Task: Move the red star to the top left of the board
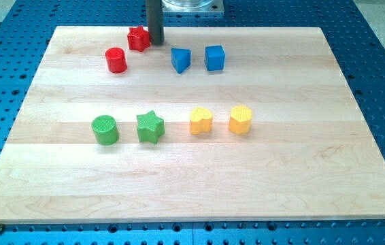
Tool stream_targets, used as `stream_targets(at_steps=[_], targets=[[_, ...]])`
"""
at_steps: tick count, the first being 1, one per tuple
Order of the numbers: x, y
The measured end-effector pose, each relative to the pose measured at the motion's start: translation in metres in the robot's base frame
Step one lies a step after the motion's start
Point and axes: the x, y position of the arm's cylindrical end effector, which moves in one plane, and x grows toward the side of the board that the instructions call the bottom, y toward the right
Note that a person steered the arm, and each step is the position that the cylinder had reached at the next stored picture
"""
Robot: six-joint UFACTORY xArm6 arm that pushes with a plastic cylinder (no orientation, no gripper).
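One tip (156, 42) against red star (138, 38)

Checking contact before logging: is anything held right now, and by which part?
Nothing is held. My tip only stands against the red star, on its right side.

The table (192, 177) is pale wood with faint plank stripes, set on a blue perforated base (383, 68). On it sit a red star (138, 38), red cylinder (115, 60), two blue blocks (180, 59) (214, 58), green cylinder (104, 129), green star (149, 126) and two yellow blocks (201, 120) (240, 119). My tip (156, 42) is dark grey.
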Motion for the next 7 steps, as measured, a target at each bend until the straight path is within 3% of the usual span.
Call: stream_targets(at_steps=[1,2,3,4,7], targets=[[0.0,-0.046],[0.002,-0.052],[0.013,-0.021],[0.029,-0.051],[0.022,-0.105]])
